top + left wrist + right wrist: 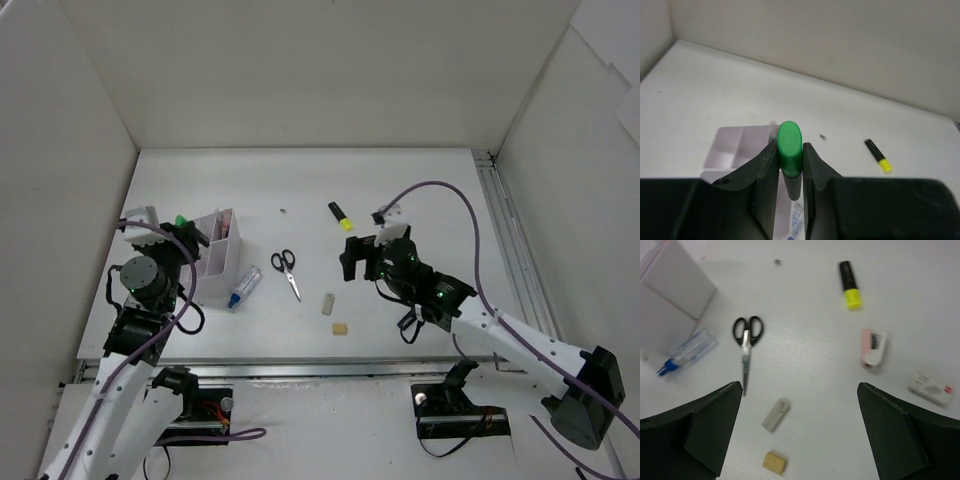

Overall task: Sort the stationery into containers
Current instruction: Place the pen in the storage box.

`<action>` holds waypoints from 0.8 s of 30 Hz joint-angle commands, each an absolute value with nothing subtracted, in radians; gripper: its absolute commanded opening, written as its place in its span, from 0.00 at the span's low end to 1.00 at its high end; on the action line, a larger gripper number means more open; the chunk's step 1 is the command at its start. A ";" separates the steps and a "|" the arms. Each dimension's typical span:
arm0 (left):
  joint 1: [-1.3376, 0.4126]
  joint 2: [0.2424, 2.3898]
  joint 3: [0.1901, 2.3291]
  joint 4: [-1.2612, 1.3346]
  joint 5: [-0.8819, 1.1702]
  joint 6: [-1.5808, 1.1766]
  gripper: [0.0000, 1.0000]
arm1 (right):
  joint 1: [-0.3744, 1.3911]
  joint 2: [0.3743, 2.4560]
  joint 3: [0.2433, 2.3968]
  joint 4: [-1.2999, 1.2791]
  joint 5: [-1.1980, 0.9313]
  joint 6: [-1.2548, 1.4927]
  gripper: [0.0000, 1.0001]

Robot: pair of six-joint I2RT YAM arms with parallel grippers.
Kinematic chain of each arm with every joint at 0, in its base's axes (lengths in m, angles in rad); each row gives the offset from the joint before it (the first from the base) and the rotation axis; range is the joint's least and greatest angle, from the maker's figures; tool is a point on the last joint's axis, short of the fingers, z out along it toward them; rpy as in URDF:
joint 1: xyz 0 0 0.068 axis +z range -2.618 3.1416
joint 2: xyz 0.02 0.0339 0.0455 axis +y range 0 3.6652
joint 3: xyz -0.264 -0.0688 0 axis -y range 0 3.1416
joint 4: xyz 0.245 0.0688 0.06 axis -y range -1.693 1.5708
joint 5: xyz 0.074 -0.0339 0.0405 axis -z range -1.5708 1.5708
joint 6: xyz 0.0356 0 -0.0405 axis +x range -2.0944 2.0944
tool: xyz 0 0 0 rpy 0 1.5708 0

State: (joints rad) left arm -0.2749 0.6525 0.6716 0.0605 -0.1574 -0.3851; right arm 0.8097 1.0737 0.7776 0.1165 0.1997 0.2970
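My left gripper [790, 151] is shut on a black highlighter with a green end [789, 141], held upright just above the white divided container [735, 149]. From above, the green end [180, 220] shows beside the container [218, 252]. My right gripper [800, 432] hangs wide open with nothing between its fingers, over a beige eraser [776, 415] and a tan eraser [775, 463]. Small scissors [746, 337], a yellow-ended highlighter [849, 285], pink-white correction tape [873, 348] and a white labelled eraser [931, 388] lie around it.
A clear pen with a blue tip [243, 287] lies just right of the container. The scissors [286, 268] and both erasers [327, 303] sit mid-table between the arms. White walls enclose the table on three sides, with a rail along the right edge [505, 235].
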 commanded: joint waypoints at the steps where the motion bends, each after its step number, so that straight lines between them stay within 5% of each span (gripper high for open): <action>1: -0.207 0.632 0.635 0.080 -0.226 -0.348 0.00 | 0.775 0.959 0.687 0.132 0.444 0.485 0.98; 11: -0.132 0.781 0.562 0.184 -0.066 -0.400 0.00 | 0.693 0.861 0.626 -0.201 0.653 0.750 0.98; 24: -0.132 0.785 0.486 0.229 0.040 -0.407 0.00 | 0.548 0.922 0.589 -0.310 0.531 0.867 0.98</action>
State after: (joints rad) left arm -0.1360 0.7837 0.4641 0.1459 -0.0048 -0.4015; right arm 0.5705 0.9009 0.5808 -0.2989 0.5236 0.8127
